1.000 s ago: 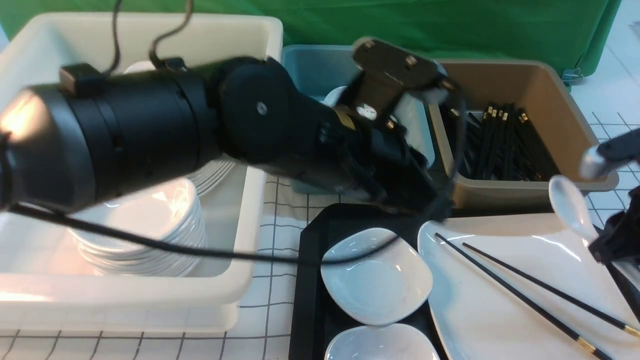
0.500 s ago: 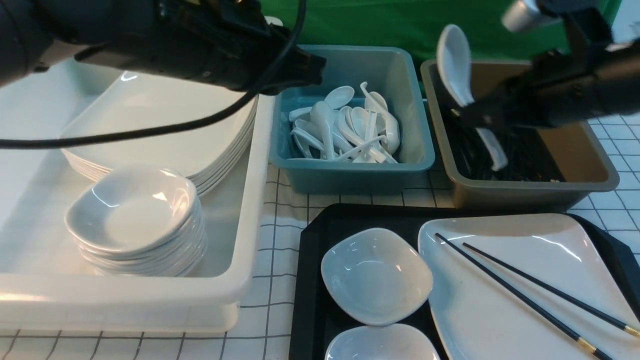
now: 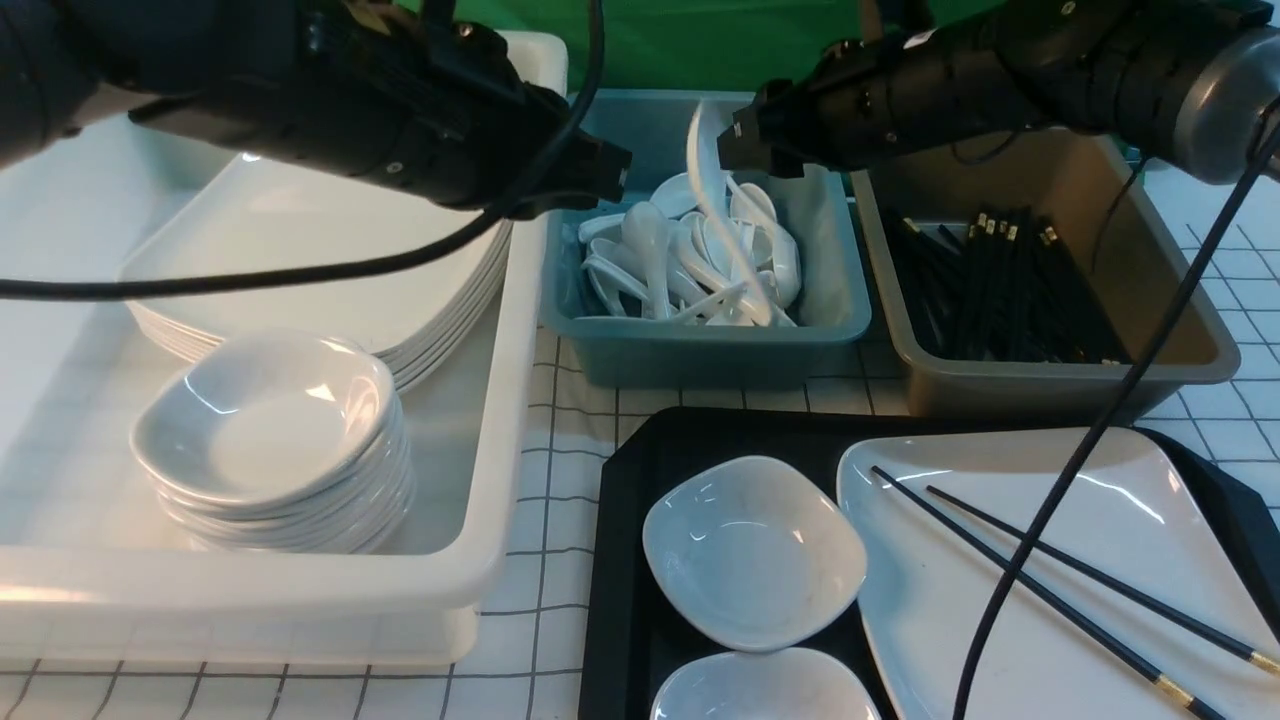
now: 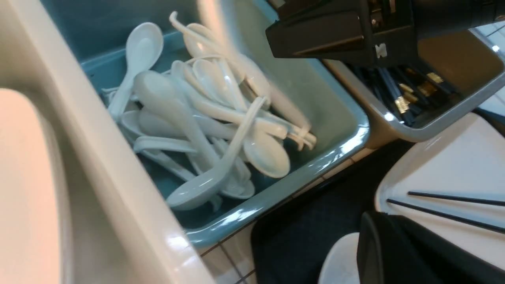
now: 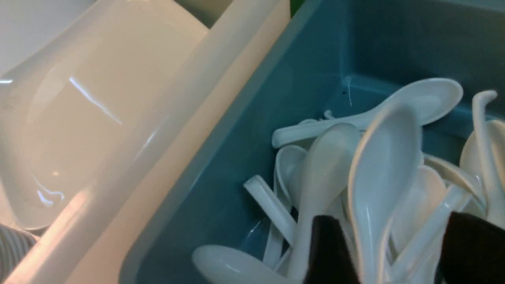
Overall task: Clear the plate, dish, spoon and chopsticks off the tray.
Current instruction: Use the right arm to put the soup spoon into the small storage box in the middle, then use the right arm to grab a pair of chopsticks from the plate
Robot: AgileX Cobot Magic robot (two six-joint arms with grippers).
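Note:
The black tray (image 3: 625,480) holds the white plate (image 3: 1130,510), with the black chopsticks (image 3: 1100,636) lying across it. Two small white dishes (image 3: 752,550) (image 3: 765,690) sit to its left. My right gripper (image 3: 735,140) hovers over the teal bin (image 3: 830,250). In the right wrist view this gripper (image 5: 394,252) is open, and the spoon (image 5: 384,169) sits loose between the spread fingers. The front view shows that spoon (image 3: 715,215) as a blurred streak slanting down into the bin. My left gripper (image 3: 610,170) is shut and empty at the white tub's far corner.
The white tub (image 3: 500,400) at left holds stacked plates (image 3: 300,250) and a pile of small dishes (image 3: 270,430). Several spoons fill the teal bin. A brown bin (image 3: 1150,200) of chopsticks stands at right. A black cable (image 3: 1100,430) hangs across the plate.
My right arm swung left from over the brown bin to over the teal bin and its jaws opened, letting the spoon go. The left arm lifted clear of the camera.

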